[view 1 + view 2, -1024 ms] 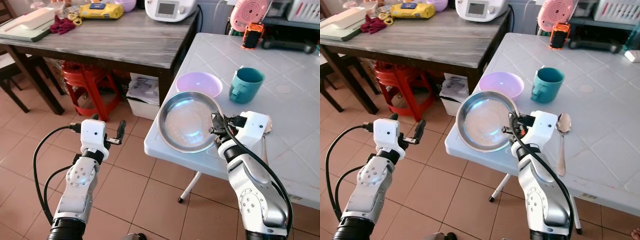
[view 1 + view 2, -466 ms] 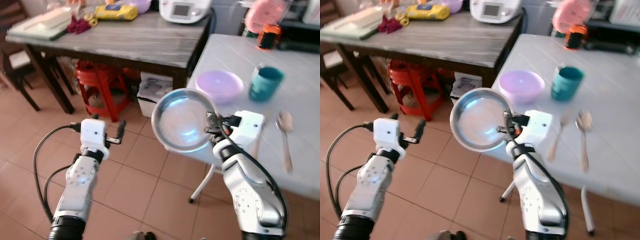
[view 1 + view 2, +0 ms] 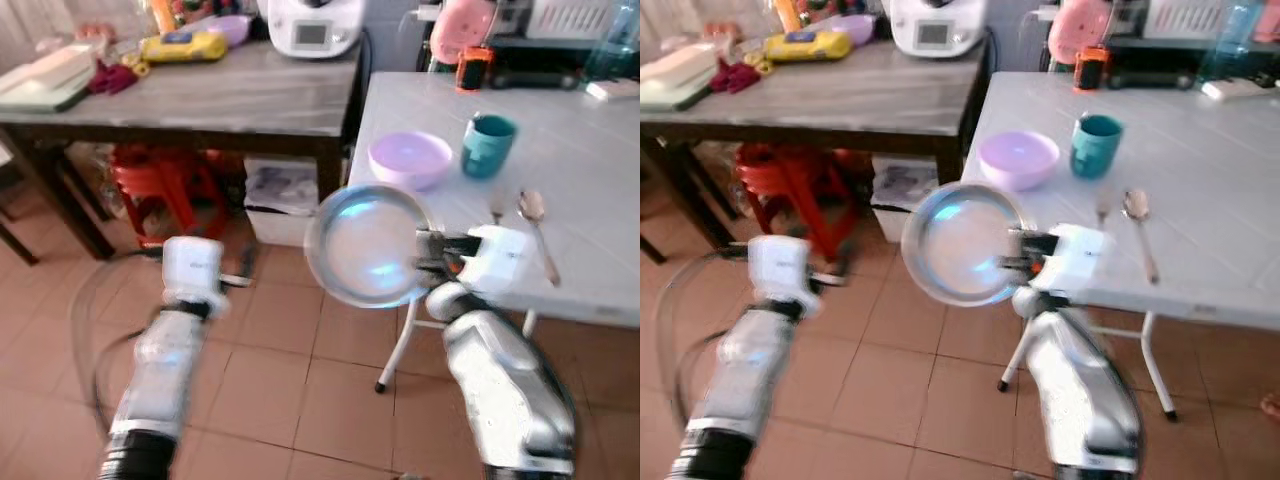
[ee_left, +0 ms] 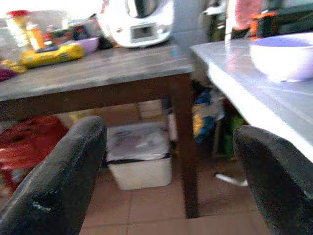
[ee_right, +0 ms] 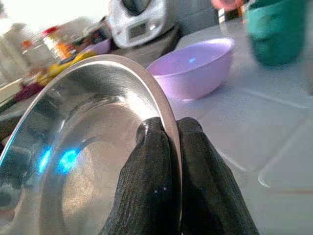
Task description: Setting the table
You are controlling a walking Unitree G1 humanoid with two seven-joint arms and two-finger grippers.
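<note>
**A:** Room and surfaces, largest first?

**B:** Terracotta tile floor. Dark wooden table with a grey plank top, at the robot's left. White folding table at the right, its corner close to the wooden one. Red plastic stool and a white bin beneath the wooden table.

**A:** Items on the wooden table?

**B:** White kitchen appliance with a small screen; yellow packet; white tray at the far left. Any printing is too blurred to read.

**A:** On the white table?

**B:** Lilac bowl near the edge, teal mug just beside it, a spoon nearer the front. A pink appliance stands at the back.

**A:** The task piece?

**B:** Steel plate, tilted on edge, held in the air in front of the white table's edge, over the floor.

**A:** Grippers?

**B:** Right gripper: fingers pinched on the steel plate's rim, one each side. Left gripper: raised over the floor, fingers spread wide, holding nothing.
</note>
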